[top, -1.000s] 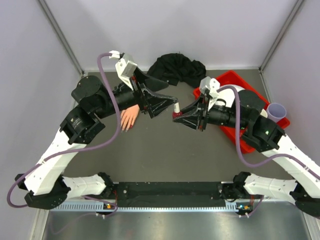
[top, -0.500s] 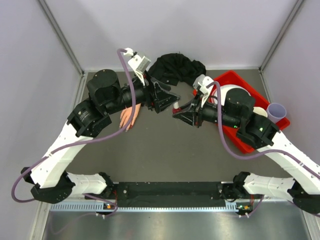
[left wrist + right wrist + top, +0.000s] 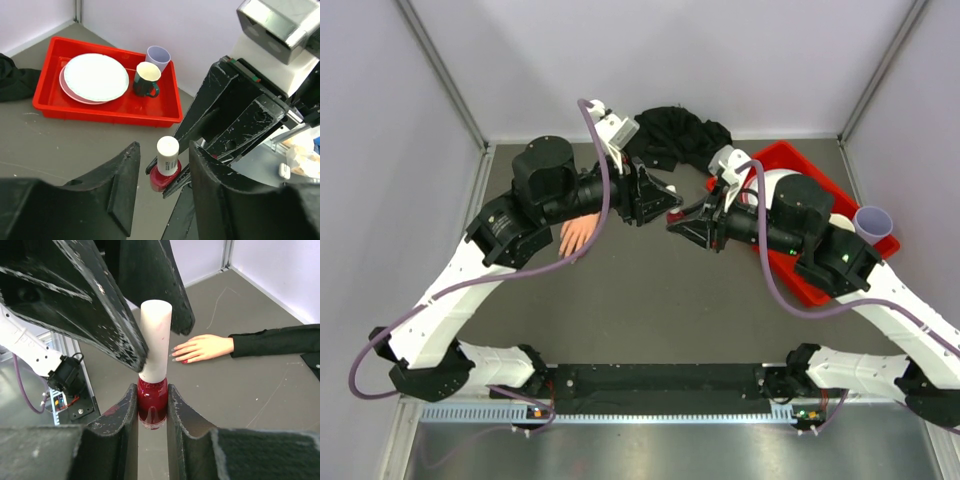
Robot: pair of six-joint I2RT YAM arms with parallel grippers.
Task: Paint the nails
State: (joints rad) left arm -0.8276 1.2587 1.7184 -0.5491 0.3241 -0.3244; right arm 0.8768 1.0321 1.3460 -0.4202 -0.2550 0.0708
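Observation:
My right gripper (image 3: pixel 152 392) is shut on the red glass body of a small polish bottle (image 3: pixel 152 400) and holds it upright above the table. Its white cap (image 3: pixel 167 149) stands between the fingers of my left gripper (image 3: pixel 165 148), which is open, with a gap showing on each side of the cap. From above, both grippers meet at the bottle (image 3: pixel 674 214) mid-table. The peach mannequin hand (image 3: pixel 202 347) lies flat to the left of it in a black sleeve. Its nails (image 3: pixel 176 353) are pale, and one (image 3: pixel 184 361) looks red. My left arm covers part of the hand (image 3: pixel 577 238).
A red tray (image 3: pixel 100 109) at the back right holds stacked plates (image 3: pixel 95 77), a dark mug (image 3: pixel 146 80) and a lilac cup (image 3: pixel 158 56). A black cloth (image 3: pixel 675 135) is bunched at the back wall. Grey walls close in the table.
My left gripper has swung right and forward to the bottle, and its jaws have narrowed around the cap. My right gripper kept hold of the bottle and shifted it slightly back.

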